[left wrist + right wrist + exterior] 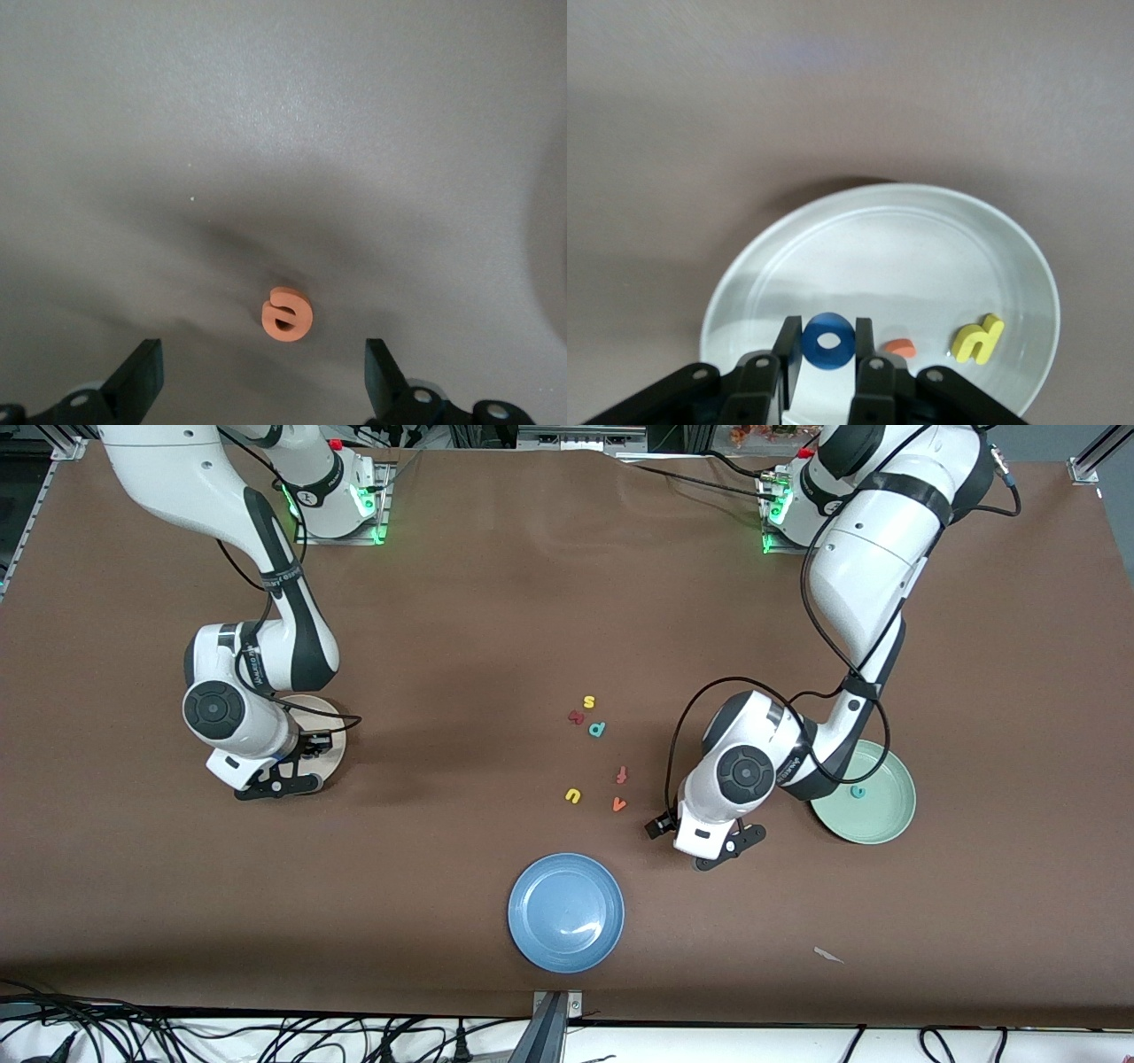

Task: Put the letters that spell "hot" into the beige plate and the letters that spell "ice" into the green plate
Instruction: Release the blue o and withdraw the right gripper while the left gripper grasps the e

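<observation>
- Brown surface (496,629) carries three round plates and scattered foam letters.
- Right gripper (828,354) hangs over the beige plate (939,239), fingers clamped on the blue ring-shaped o (829,342). The yellow h (978,340) and an orange letter (900,348), partly hidden, lie in that plate.
- Left gripper (263,376) hangs over the orange e (287,316), which lies flat on the surface; fingers spread wide apart, touching nothing.
- Green plate (890,819), beside the left gripper, holds the teal c (857,790).
- Blue plate (567,911) lies nearest the front camera.

The right arm hides most of the beige plate (335,737) (rim shows) — its letters too
</observation>
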`<act>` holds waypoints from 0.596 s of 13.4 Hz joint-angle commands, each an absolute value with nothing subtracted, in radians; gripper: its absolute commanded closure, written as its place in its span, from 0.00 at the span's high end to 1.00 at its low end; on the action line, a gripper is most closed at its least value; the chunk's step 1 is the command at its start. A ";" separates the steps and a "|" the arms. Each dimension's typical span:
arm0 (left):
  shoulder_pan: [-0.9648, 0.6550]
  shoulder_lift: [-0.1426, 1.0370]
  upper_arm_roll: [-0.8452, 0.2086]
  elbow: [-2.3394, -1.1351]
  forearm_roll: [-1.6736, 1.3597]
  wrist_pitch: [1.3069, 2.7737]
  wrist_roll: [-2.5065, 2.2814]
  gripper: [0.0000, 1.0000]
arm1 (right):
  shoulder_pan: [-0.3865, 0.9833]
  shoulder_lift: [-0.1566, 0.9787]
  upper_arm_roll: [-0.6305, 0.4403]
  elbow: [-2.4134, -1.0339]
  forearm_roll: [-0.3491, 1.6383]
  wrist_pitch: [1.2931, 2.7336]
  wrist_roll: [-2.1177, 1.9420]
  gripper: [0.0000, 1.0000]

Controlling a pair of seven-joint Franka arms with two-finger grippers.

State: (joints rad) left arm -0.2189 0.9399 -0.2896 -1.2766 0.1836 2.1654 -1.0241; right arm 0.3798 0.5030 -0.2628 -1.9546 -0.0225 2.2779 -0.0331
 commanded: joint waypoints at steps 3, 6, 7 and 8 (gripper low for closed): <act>-0.255 0.973 -0.245 -1.236 0.173 2.187 -1.057 0.93 | 0.370 0.512 -0.258 -1.977 0.018 2.306 -0.058 0.30; -0.256 0.986 -0.244 -1.236 0.173 2.215 -1.087 0.90 | 0.370 0.518 -0.256 -1.974 0.071 2.307 -0.066 0.78; -0.256 0.988 -0.244 -1.236 0.173 2.217 -1.097 0.89 | 0.370 0.517 -0.258 -1.973 0.071 2.310 -0.067 0.90; -0.256 0.988 -0.244 -1.236 0.172 2.217 -1.100 0.86 | 0.370 0.515 -0.258 -1.970 0.072 2.310 -0.092 0.97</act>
State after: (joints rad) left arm -0.2389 0.9672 -0.2586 -1.2762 0.1836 2.2179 -1.0801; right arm 0.3758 0.5278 -0.2619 -1.9636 0.0444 2.3004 -0.0468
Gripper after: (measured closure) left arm 0.110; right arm 0.436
